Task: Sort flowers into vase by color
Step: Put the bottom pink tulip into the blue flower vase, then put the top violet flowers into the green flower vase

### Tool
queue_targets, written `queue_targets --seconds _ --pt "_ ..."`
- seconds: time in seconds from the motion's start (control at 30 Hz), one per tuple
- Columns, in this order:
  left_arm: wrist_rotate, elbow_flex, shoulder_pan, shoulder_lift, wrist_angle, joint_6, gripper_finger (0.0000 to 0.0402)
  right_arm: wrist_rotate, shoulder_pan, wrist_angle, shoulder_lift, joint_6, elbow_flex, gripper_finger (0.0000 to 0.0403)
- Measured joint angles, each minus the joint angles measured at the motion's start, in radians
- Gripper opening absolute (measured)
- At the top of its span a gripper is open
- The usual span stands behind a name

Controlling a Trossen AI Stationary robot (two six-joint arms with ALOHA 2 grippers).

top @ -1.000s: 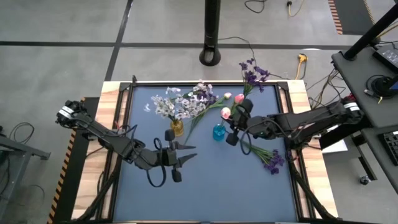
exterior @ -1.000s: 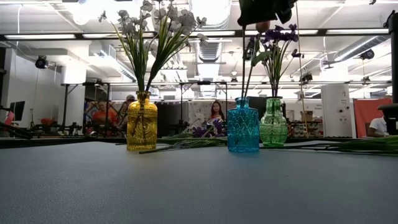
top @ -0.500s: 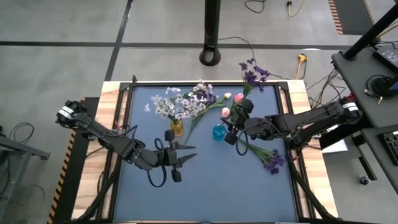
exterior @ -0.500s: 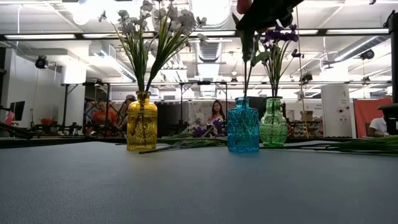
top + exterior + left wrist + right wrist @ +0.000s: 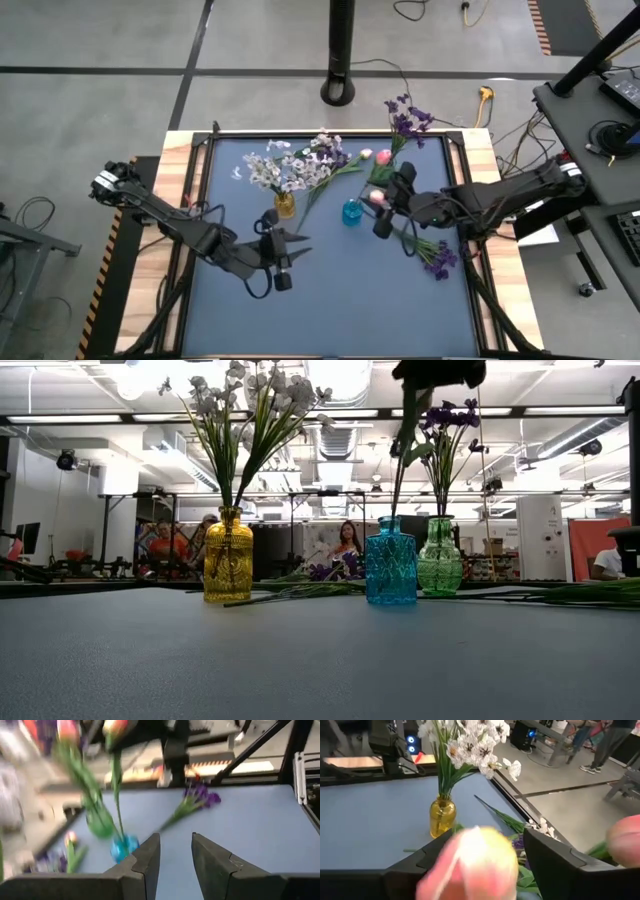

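Three vases stand mid-table: a yellow vase [image 5: 228, 557] with white sprays [image 5: 250, 400], a blue vase [image 5: 390, 565], and a green vase [image 5: 438, 558] with purple sprays [image 5: 447, 420]. A pink tulip [image 5: 475, 862] stands in the blue vase, and its stem [image 5: 403, 460] leans toward the table's right. My right gripper [image 5: 385, 212] is open above the blue vase, its fingers on either side of the tulip bud [image 5: 377, 196]. I cannot tell whether a finger touches the bud. My left gripper [image 5: 285, 252] is open and empty, near the yellow vase [image 5: 285, 205].
A purple spray [image 5: 437, 256] lies on the table at the right. Pale sprays and a long stem [image 5: 318, 190] lie behind and beside the yellow vase. Two more pink tulips [image 5: 383, 157] show near the far edge. People show in the room beyond the table.
My right gripper has opened and let go of the pink tulip, moving a little toward the table's right and near edges. The tulip's stem stays in the blue vase, and its bud has tipped toward the right.
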Motion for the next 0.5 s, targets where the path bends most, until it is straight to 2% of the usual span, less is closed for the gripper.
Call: queue_targets --seconds 0.1,0.17,0.33,0.5 --pt "0.001 0.0 -0.006 0.035 -0.109 -0.207 0.0096 0.0 0.014 -0.002 -0.023 0.002 0.002 0.0232" --pt "0.004 0.0 -0.011 0.08 -0.143 -0.283 0.0096 0.0 0.023 -0.002 -0.04 0.0 0.002 0.0238" --pt "0.12 0.027 -0.016 0.197 -0.163 -0.324 0.01 0.0 0.046 -0.018 -0.078 0.0 0.002 0.0251" --pt "0.136 0.096 -0.013 0.267 -0.257 -0.354 0.0128 -0.001 0.078 -0.018 -0.102 0.0 0.002 0.0266"
